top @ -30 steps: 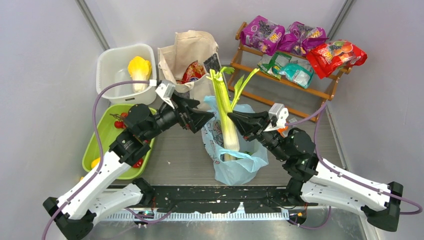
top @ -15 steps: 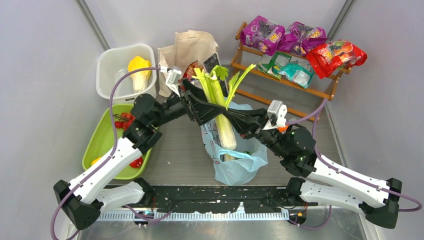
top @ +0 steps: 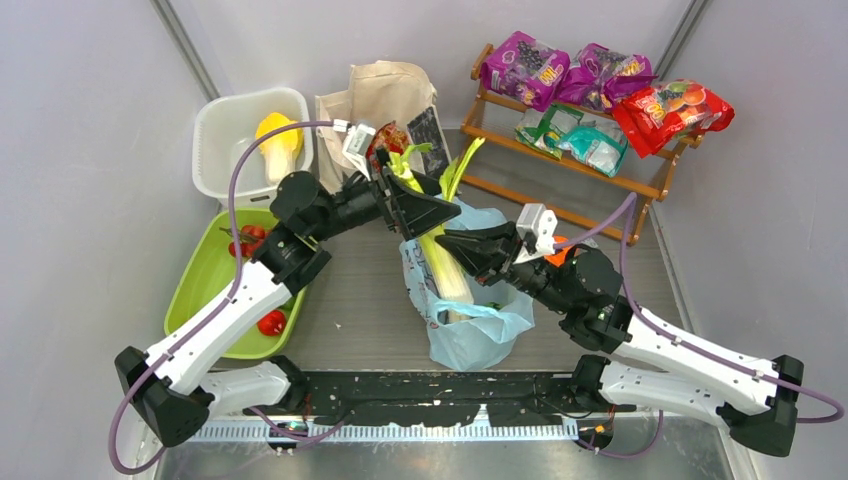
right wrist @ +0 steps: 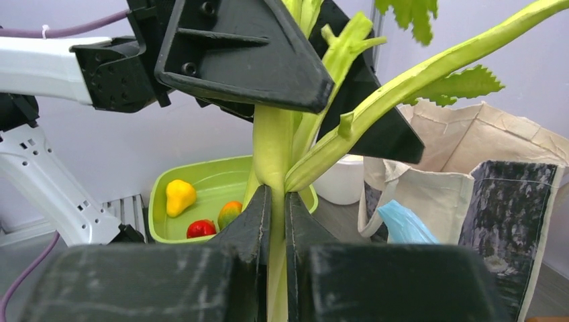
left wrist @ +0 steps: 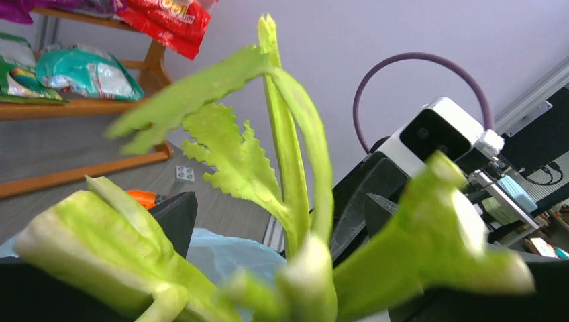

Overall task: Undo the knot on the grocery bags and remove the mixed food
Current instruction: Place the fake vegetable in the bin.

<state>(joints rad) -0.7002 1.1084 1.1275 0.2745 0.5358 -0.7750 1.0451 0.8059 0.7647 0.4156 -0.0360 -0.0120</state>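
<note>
Long green-white celery stalks stand in the open light-blue bag; no knot shows. My right gripper is shut on one stalk, clear in the right wrist view. My left gripper is open round the leafy upper stalks, one finger on each side. The cream tote behind holds a red packet. A yellow vegetable lies in the white tub.
A green tray at the left holds small red and yellow fruits. A wooden rack at the back right carries purple, teal and red packets. The two grippers are close together above the bag.
My left gripper swung in from the left and is open round the celery top. The stalks now lean left toward the tote. My right gripper shifted slightly, still gripping.
</note>
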